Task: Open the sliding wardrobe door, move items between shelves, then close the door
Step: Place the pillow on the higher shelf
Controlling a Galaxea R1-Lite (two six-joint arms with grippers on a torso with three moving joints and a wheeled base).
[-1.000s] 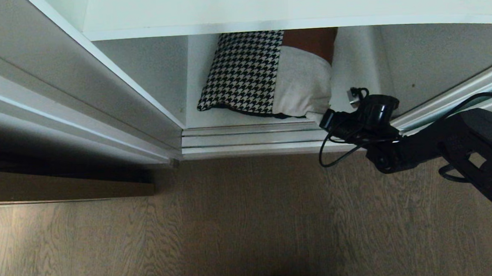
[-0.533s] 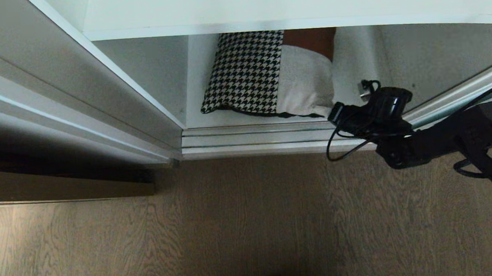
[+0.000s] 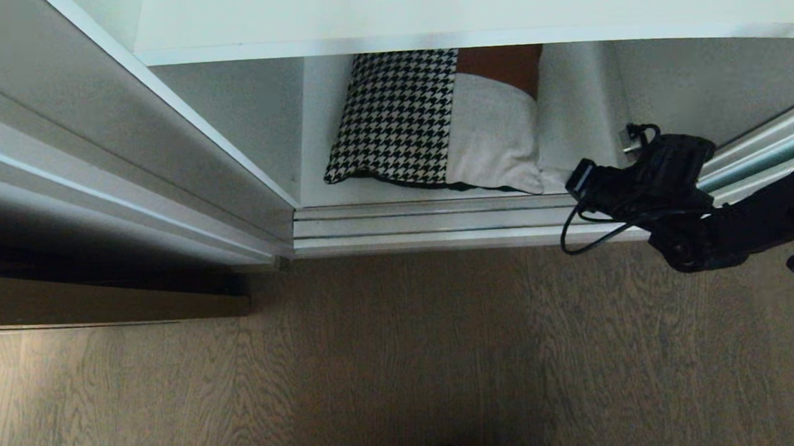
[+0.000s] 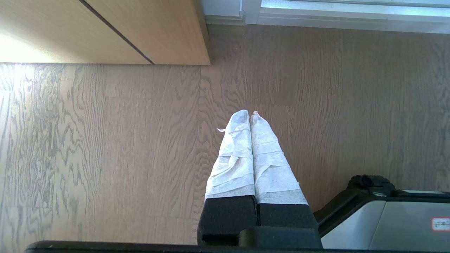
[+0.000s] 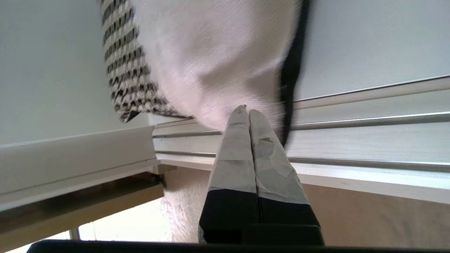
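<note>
The patchwork cushion (image 3: pixel 432 128) lies on the lower white shelf (image 3: pixel 322 186), under the upper shelf board (image 3: pixel 425 11). Its houndstooth, cream and brown patches face up. My right arm (image 3: pixel 649 180) reaches in from the right, over the floor track, a little right of the cushion's near corner. In the right wrist view my right gripper (image 5: pixel 246 110) is shut and empty, its tips just short of the cushion's (image 5: pixel 211 52) cream corner. The sliding wardrobe door's frame (image 3: pixel 771 145) shows at the right edge. My left gripper (image 4: pixel 249 114) hangs shut over the floor, parked.
A silver floor track (image 3: pixel 425 225) runs along the wardrobe's front. A grey side panel (image 3: pixel 88 131) stands at the left. Wooden floor (image 3: pixel 378 362) fills the foreground. A light wooden cabinet front (image 4: pixel 105 31) and the robot's base (image 4: pixel 386 218) show in the left wrist view.
My right arm has drawn back to the right, away from the cushion's near right corner. The cushion stays on the lower shelf. The left arm has not moved.
</note>
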